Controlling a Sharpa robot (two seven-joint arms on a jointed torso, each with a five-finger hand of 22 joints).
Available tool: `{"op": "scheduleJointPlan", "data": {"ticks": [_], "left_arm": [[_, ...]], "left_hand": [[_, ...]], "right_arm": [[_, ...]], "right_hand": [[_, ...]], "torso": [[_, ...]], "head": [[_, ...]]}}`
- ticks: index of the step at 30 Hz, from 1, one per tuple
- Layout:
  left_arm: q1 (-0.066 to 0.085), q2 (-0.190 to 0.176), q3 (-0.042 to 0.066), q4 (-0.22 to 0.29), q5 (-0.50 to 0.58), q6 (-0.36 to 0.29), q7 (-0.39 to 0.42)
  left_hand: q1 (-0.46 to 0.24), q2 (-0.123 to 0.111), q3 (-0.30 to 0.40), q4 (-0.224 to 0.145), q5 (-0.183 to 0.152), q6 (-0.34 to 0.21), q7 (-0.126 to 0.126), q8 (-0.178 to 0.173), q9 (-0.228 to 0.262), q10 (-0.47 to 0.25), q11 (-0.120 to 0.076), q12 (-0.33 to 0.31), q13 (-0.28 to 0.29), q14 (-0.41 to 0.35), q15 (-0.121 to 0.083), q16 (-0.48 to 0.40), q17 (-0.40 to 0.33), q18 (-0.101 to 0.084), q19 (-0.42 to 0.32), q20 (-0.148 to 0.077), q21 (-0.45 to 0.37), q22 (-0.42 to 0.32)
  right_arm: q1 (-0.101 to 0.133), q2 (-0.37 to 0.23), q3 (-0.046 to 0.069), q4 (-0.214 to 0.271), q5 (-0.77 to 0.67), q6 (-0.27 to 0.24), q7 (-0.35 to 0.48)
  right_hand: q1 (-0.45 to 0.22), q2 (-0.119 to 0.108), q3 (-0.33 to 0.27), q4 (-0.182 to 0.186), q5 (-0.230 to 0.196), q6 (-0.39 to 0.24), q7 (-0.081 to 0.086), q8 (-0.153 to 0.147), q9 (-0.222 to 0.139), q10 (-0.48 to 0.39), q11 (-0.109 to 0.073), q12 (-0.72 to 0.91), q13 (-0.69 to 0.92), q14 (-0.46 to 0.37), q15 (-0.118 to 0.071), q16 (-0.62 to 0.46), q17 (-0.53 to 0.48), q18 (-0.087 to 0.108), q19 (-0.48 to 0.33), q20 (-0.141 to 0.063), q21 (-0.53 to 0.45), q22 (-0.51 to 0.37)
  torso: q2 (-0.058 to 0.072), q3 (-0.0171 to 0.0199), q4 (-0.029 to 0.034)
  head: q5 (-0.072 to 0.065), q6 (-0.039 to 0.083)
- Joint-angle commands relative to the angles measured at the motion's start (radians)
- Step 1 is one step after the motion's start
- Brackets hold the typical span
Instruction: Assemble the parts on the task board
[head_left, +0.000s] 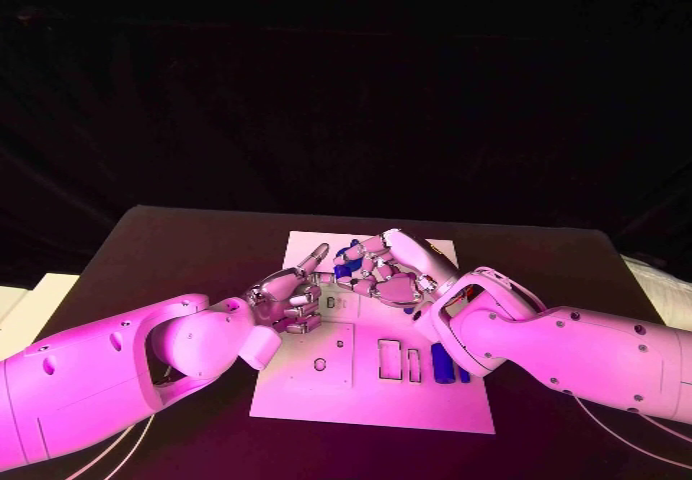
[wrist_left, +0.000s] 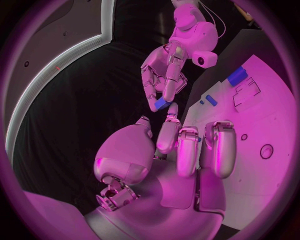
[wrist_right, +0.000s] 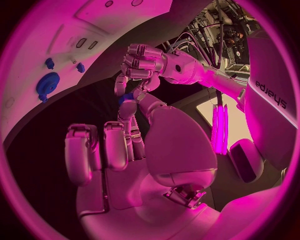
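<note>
- Left arm (head_left: 101, 375) comes in over the near left part of the black table (head_left: 173, 235), and the left hand (head_left: 286, 298) sits over the left edge of the task board (head_left: 372, 400).
- That left hand has most fingers curled in, with one finger (head_left: 313, 257) poking out toward the other hand. Pretty sure there's nothing in it. The left wrist view shows the curled fingers (wrist_left: 187, 150) over the board with no part in them.
- Middle of the board: some cutout slots, and a couple of blue parts (head_left: 443, 366) standing in slots on the near right side, just beside the right forearm.
- Up near the far end of the board, the right hand (head_left: 387, 268) hovers with a small blue part (head_left: 348, 262) pinched at its fingertips. The other fingers are bunched loosely around it. From the left wrist view you can see that blue part (wrist_left: 162, 104) held at the tips, above the board and not touching it.
- Right wrist view: a round blue part (wrist_right: 47, 84) and two small ones sit on the board.
- Right arm (head_left: 577, 350) runs off to the right.
</note>
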Motion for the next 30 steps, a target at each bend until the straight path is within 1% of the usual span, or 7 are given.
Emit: {"op": "scheduleJointPlan", "data": {"ticks": [1,5,10,21,22,24,30], "left_arm": [[0.000,0.000,0.001,0.003,0.007,0.024,0.020],[0.000,0.000,0.001,0.003,0.007,0.023,0.020],[0.000,-0.001,0.001,0.003,0.007,0.022,0.020],[0.000,-0.003,0.001,0.003,0.007,0.016,0.021],[0.001,-0.002,0.001,0.003,0.007,0.016,0.021],[0.001,-0.001,0.001,0.002,0.007,0.016,0.021],[0.001,0.001,0.001,0.001,0.007,0.017,0.016]], "left_hand": [[0.011,0.002,0.000,-0.007,0.000,0.007,0.001,0.004,0.002,0.007,0.000,0.006,0.001,0.107,-0.005,0.002,0.263,-0.015,0.059,-0.001,0.005,0.159],[0.014,0.001,-0.001,-0.008,-0.001,0.006,0.001,0.004,0.002,0.007,-0.001,0.007,0.002,0.107,-0.005,0.002,0.263,-0.016,0.060,-0.001,0.006,0.161],[0.017,0.001,-0.001,-0.009,-0.001,0.004,0.001,0.003,0.003,0.008,0.000,0.008,0.003,0.107,-0.005,0.002,0.263,-0.016,0.061,-0.001,0.007,0.163],[0.021,0.001,-0.002,-0.011,-0.001,0.003,0.001,0.003,0.003,0.009,0.000,0.008,0.004,0.107,-0.005,0.002,0.263,-0.016,0.061,-0.002,0.007,0.163],[0.021,0.001,-0.002,-0.011,-0.001,0.003,0.001,0.003,0.003,0.008,0.000,0.008,0.004,0.107,-0.005,0.002,0.263,-0.016,0.061,-0.002,0.007,0.162],[0.022,0.001,-0.002,-0.011,-0.001,0.002,0.001,0.003,0.003,0.009,0.000,0.008,0.004,0.107,-0.005,0.002,0.263,-0.016,0.061,-0.002,0.007,0.162],[0.032,0.003,-0.009,-0.011,-0.001,-0.026,0.009,-0.010,0.001,0.009,0.005,0.007,0.005,0.107,-0.001,0.002,0.263,-0.016,0.060,0.000,0.007,0.162]], "right_arm": [[-0.001,0.002,0.000,0.000,-0.020,0.031,-0.014],[-0.001,0.002,0.000,0.000,-0.023,0.034,-0.016],[-0.001,0.000,0.000,-0.002,-0.030,0.033,-0.021],[-0.001,0.000,0.000,-0.002,-0.033,0.029,-0.020],[-0.001,0.001,0.000,0.000,-0.033,0.028,-0.019],[-0.001,0.003,0.000,0.003,-0.033,0.025,-0.016],[-0.001,0.005,0.000,0.017,-0.033,0.006,-0.002]], "right_hand": [[0.002,0.007,0.002,-0.007,0.007,0.005,0.000,0.004,0.002,-0.004,0.000,0.000,0.001,0.059,-0.006,-0.003,0.028,-0.015,0.005,0.001,0.003,0.106],[0.002,0.007,0.002,-0.007,0.007,0.005,0.000,0.004,0.002,-0.004,0.000,0.000,0.001,0.059,-0.006,-0.003,0.028,-0.015,0.005,0.001,0.003,0.106],[0.003,0.007,0.003,-0.008,0.006,0.006,0.000,0.004,0.002,-0.004,0.000,0.001,0.002,0.059,-0.006,-0.003,0.028,-0.015,0.004,0.002,0.003,0.106],[0.004,0.008,0.003,-0.008,0.007,0.006,0.000,0.005,0.002,-0.004,0.000,0.000,0.002,0.059,-0.006,-0.003,0.028,-0.015,0.005,0.002,0.003,0.107],[0.005,0.008,0.004,-0.009,0.007,0.007,0.000,0.005,0.002,-0.004,0.000,0.000,0.002,0.059,-0.006,-0.003,0.028,-0.015,0.005,0.002,0.003,0.107],[0.005,0.009,0.004,-0.009,0.007,0.007,0.000,0.005,0.002,-0.004,0.000,0.000,0.002,0.059,-0.006,-0.003,0.028,-0.015,0.005,0.002,0.003,0.107],[0.007,0.010,0.006,-0.011,0.008,0.007,0.000,0.005,0.002,-0.004,0.000,0.000,0.003,0.059,-0.006,-0.002,0.029,-0.015,0.005,0.002,0.003,0.108]], "torso": [[0.000,-0.0003,0.0001],[0.000,0.0002,0.0009],[0.000,-0.0001,0.0011],[0.001,0.0002,-0.0002],[0.001,0.0003,0.0000],[0.000,0.0001,0.0011],[-0.001,0.0006,0.0017]], "head": [[0.000,-0.001],[-0.001,-0.001],[0.000,-0.004],[0.001,-0.006],[0.001,-0.004],[0.001,-0.005],[0.002,-0.007]]}}
